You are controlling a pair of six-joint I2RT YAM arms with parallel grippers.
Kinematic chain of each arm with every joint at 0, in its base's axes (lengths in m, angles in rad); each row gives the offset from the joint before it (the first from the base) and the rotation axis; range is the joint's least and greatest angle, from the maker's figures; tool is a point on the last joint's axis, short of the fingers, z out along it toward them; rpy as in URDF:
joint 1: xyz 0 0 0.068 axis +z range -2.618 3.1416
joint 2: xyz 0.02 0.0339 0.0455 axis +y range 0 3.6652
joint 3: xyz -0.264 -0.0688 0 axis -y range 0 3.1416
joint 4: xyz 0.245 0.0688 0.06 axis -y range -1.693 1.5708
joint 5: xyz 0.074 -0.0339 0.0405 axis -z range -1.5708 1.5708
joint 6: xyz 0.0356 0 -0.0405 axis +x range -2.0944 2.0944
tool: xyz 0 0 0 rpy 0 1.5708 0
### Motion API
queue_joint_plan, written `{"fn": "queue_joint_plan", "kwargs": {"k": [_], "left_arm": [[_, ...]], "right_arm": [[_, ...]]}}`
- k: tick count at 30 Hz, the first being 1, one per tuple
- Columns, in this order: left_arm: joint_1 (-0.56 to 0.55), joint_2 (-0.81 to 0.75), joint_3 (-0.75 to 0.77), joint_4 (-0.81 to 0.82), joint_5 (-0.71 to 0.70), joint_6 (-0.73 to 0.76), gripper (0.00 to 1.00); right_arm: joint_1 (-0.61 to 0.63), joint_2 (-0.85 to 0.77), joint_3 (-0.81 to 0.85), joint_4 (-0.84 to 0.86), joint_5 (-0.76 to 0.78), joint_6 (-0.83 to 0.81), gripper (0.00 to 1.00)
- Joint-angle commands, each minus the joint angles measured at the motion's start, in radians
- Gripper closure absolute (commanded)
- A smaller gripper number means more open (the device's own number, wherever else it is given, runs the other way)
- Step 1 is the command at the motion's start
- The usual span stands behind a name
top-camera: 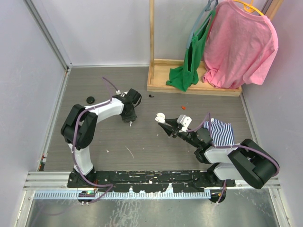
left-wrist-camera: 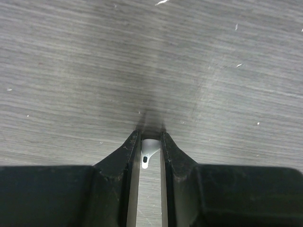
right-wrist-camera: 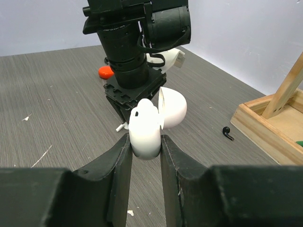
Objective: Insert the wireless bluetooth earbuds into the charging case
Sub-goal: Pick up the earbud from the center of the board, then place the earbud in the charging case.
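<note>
We see the left claw (left-wrist-camera: 150,138) clamped on a white earbud (left-wrist-camera: 148,152), pinched between its tips low in the frame's centre, down at the worktop (left-wrist-camera: 142,56). Our right claw (right-wrist-camera: 144,140) grips the white charging case (right-wrist-camera: 144,120), lid open, mid-frame. A black earbud (right-wrist-camera: 228,133) lies apart at the frame's right.

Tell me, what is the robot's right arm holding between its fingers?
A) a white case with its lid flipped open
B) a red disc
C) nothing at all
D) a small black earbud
A: in the right wrist view, the right gripper is shut on the white case, whose lid stands open behind it.
</note>
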Motion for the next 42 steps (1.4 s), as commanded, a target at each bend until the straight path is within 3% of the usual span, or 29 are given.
{"fn": "queue_joint_plan", "kwargs": {"k": [1, 10, 24, 42], "left_arm": [[-0.002, -0.086, -0.033, -0.006, 0.0, -0.009, 0.86], [-0.076, -0.28, -0.068, 0.015, -0.129, 0.035, 0.86], [-0.3, -0.558, -0.077, 0.09, -0.344, 0.118, 0.84], [-0.479, -0.729, -0.158, 0.426, -0.352, 0.227, 0.86]], "right_arm": [[0.004, -0.014, 0.029, 0.049, -0.01, 0.003, 0.93], [0.004, -0.009, 0.028, 0.063, -0.015, 0.014, 0.93], [0.006, -0.018, 0.034, 0.113, -0.027, 0.062, 0.93], [0.009, -0.024, 0.059, 0.17, -0.005, 0.131, 0.93]]}}
